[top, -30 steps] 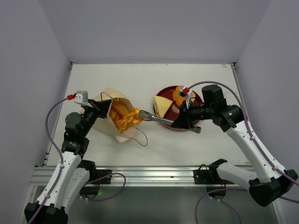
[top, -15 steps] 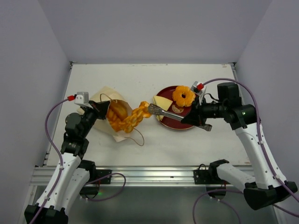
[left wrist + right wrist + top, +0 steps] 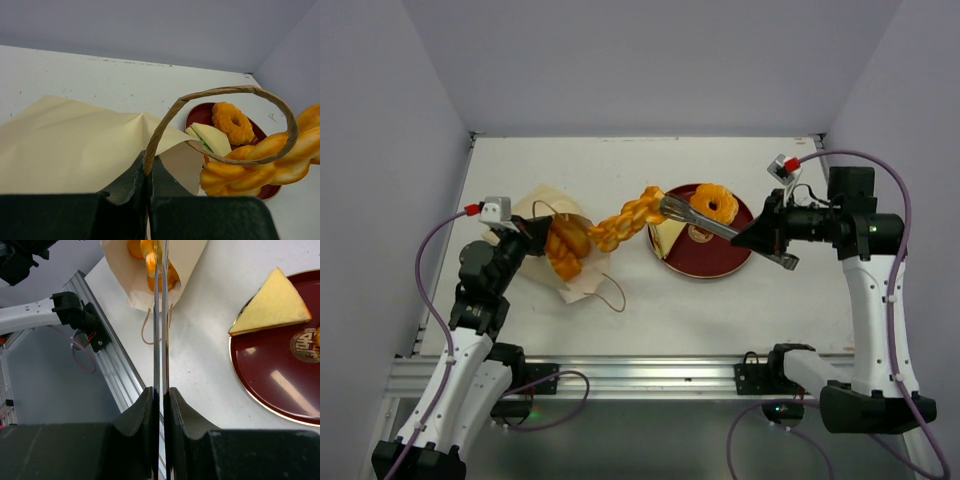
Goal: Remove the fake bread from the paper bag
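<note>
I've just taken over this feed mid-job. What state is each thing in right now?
paper bag: on its side, mouth open.
left gripper: shut on the bag's edge.
right gripper: shut on the tongs.
tongs: closed on the braided loaf.
braided loaf: outside the bag, between it and the red plate.
orange roll: in the bag mouth.
doughnut: on the plate.
sandwich: on the plate.

A white, faintly scuffed surface (image 3: 740,310) fills the middle of the overhead view. Plain pale lavender-grey walls box it in: the back wall (image 3: 650,60) at 12 o'clock, the left wall (image 3: 375,160) at 9 o'clock and the right wall (image 3: 915,90) at 3 o'clock. An aluminium rail (image 3: 650,371) edges it at 6 o'clock, with grey floor (image 3: 660,440) below. The light is soft and even.
</note>
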{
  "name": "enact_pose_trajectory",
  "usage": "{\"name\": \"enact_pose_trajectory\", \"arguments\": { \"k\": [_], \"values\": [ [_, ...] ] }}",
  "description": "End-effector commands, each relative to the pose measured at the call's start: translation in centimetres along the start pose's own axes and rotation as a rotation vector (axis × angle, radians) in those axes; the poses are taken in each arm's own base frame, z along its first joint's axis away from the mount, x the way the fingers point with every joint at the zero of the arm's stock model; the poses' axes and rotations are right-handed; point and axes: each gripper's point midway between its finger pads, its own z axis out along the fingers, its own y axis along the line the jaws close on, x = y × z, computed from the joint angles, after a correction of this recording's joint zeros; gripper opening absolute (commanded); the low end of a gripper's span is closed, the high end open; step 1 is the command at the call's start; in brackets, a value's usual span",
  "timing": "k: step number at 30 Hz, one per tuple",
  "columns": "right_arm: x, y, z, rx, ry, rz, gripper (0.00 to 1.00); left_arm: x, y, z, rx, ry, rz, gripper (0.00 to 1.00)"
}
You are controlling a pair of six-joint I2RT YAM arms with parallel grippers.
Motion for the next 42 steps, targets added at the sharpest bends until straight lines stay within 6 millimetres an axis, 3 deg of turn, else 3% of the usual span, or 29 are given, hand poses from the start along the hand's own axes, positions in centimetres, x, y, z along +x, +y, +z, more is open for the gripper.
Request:
{"name": "enact_pose_trajectory", "arguments": {
  "k": [1, 11, 19, 24, 31, 42],
  "values": [
    [-1.6, 1.7, -1.4, -0.064, -0.048, -0.044, 0.00, -2.6, -0.1, -0.1, -0.020, -0.061, 0.055, 0.00],
    [-2.9, 0.1, -3.6, -0.006, -0.080, 0.005, 0.00, -2.4, 0.2, -0.3, -0.032, -0.048, 0.091, 0.00],
    [-1.7, -3.9, -4.8, 0.115, -0.090, 0.120, 0.00, -2.9, -0.4, -0.8, -0.012, -0.061, 0.106, 0.00],
    [-0.8, -6.6, -5.8, 0.184, -0.118, 0.257, 0.00, -2.9, -0.5, -1.0, -0.003, -0.059, 0.115, 0.00],
    [1.2, -9.9, -5.8, 0.196, -0.167, 0.529, 0.00, -2.8, -0.5, -1.4, -0.001, -0.059, 0.121, 0.00],
    [3.1, -13.6, -6.5, 0.220, -0.352, 0.887, 0.00, -3.1, -0.9, -1.7, 0.010, -0.064, 0.121, 0.00]
  ]
}}
